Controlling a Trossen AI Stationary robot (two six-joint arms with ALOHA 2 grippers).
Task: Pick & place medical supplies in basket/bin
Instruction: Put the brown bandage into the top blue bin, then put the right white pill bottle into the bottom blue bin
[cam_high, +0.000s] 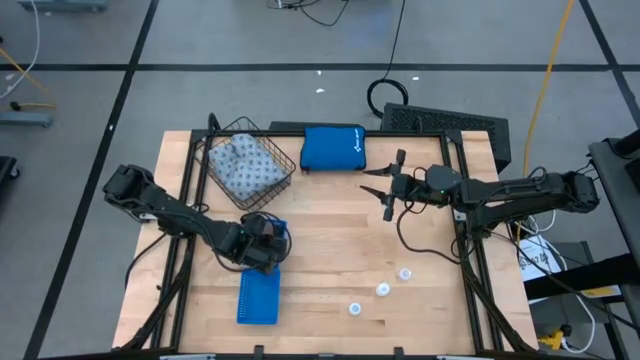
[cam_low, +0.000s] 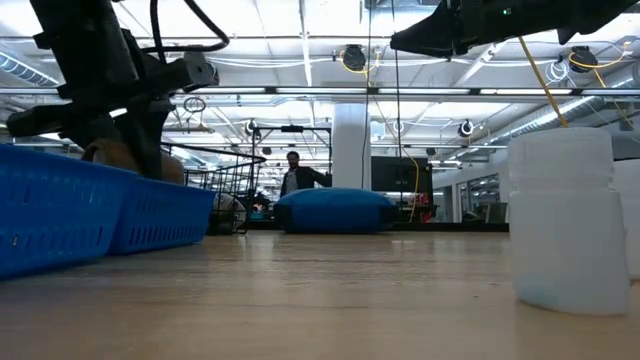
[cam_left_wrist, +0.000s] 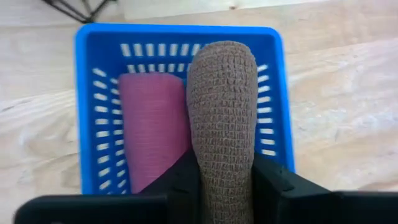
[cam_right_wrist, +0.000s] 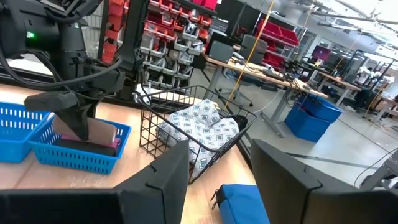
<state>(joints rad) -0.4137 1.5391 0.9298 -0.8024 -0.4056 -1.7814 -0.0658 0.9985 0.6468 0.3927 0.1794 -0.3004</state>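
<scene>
The blue tray (cam_high: 259, 296) serves as the landmark, lying on the wooden table (cam_high: 330, 250) toward its left front. Over the tray's far compartment hangs the left gripper (cam_high: 268, 240), its fingers (cam_left_wrist: 277, 180) closed on the brown roll (cam_left_wrist: 222, 118) — the roll lies roughly level between them, lengthwise along that compartment. Just beside it, lying flat on the compartment floor, is the pink roll (cam_left_wrist: 152, 124).

Beyond the tray, toward the table's far edge, sits the wire-mesh basket (cam_high: 250, 165) with the grey-blue patterned pack (cam_high: 243, 168) inside it. Right of the basket, also at the far edge, lies the blue zip pouch (cam_high: 333, 148).

Right of the tray, near the table's front, three white bottles (cam_high: 382, 290) lie in a loose slanting row, well apart from it.

Farther right and above the table, the right gripper (cam_high: 385, 185) hovers with its fingers (cam_right_wrist: 155, 180) spread apart — nothing held between them. It lies well apart from the tray, just right of the pouch.
</scene>
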